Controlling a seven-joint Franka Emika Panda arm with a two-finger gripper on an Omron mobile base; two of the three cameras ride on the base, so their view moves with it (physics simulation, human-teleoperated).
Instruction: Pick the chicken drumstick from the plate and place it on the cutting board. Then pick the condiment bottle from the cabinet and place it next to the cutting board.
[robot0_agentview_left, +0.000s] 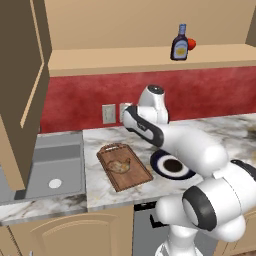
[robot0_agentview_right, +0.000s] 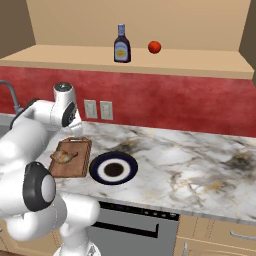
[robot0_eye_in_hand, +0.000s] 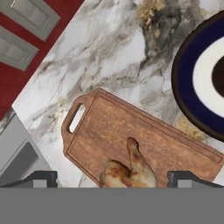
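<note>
Drumstick work looks done, the chicken drumstick (robot0_eye_in_hand: 129, 170) lying on the cutting board (robot0_eye_in_hand: 144, 135) beneath my tool (robot0_eye_in_hand: 113, 178), its jaws apart and empty, so I should lift straight clear before reaching for the condiment bottle (robot0_agentview_right: 121, 45) on the cabinet (robot0_agentview_right: 145, 62) shelf.

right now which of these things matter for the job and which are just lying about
For the job:
chicken drumstick, lying on the cutting board
plate
condiment bottle on the cabinet shelf
open pincer

Just lying about:
red ball
sink
wall outlets
</note>
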